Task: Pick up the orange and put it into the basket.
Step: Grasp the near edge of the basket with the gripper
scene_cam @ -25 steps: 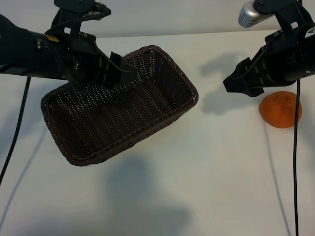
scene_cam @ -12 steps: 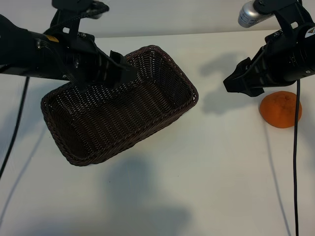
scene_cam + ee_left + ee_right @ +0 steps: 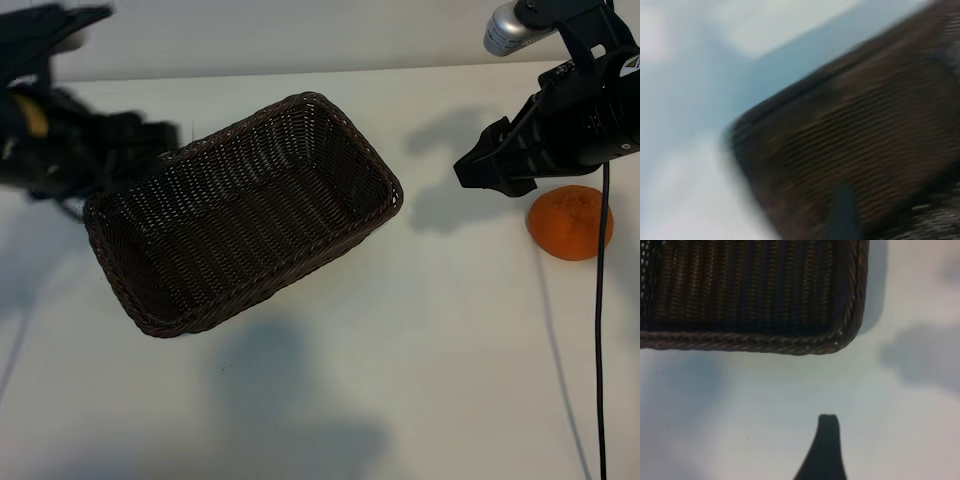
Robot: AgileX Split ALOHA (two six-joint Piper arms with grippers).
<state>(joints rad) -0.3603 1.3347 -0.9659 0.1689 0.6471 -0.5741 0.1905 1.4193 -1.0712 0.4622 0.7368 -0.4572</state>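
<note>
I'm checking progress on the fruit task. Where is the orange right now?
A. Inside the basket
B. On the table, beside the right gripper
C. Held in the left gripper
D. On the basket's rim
B: the orange lies on the table, below the right gripper, well apart from the basket.

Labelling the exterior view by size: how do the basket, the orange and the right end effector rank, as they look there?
1. Basket, by far the largest.
2. Right end effector.
3. Orange.
The last two look clearly different in size, though the end effector hangs above the table, so nearness to the camera may enlarge it; their order as they look there is clear.
</note>
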